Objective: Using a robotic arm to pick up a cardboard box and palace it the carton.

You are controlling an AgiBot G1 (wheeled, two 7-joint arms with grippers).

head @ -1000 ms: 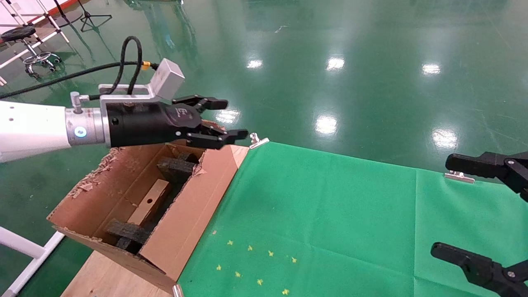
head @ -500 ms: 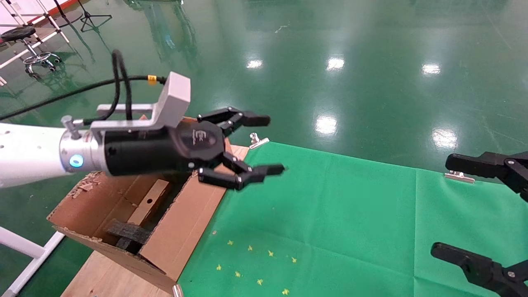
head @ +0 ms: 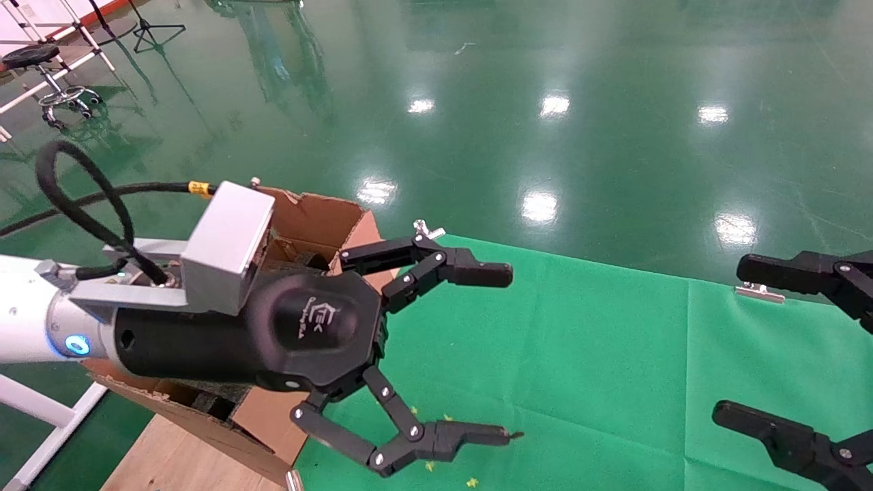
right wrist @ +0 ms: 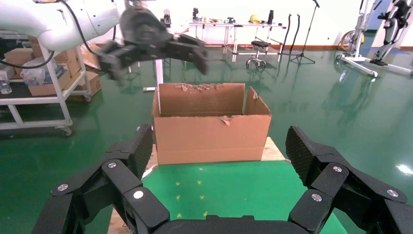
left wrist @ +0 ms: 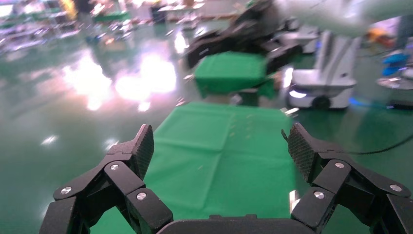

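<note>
My left gripper (head: 505, 354) hangs open and empty over the left edge of the green cloth (head: 580, 341), just right of the carton (head: 314, 211). Its fingers stand far apart, with only cloth between them in the left wrist view (left wrist: 219, 141). The white left arm covers most of the carton's inside. From the right wrist view the carton (right wrist: 212, 136) stands upright with ragged flaps at the cloth's far end. The cardboard box is visible. My right gripper (head: 733, 339) is parked open at the right edge of the table, holding nothing (right wrist: 218, 146).
The carton rests on a wooden board (head: 177, 457). Metal clips (head: 426, 232) (head: 757, 292) pin the cloth's far edge. Small yellow star marks (head: 430, 466) dot the cloth near the front. A white frame (head: 41, 409) and green floor lie beyond the table.
My left gripper has swung from above the carton rightward and upward over the cloth, turned, and spread its fingers wider. The right arm has not moved.
</note>
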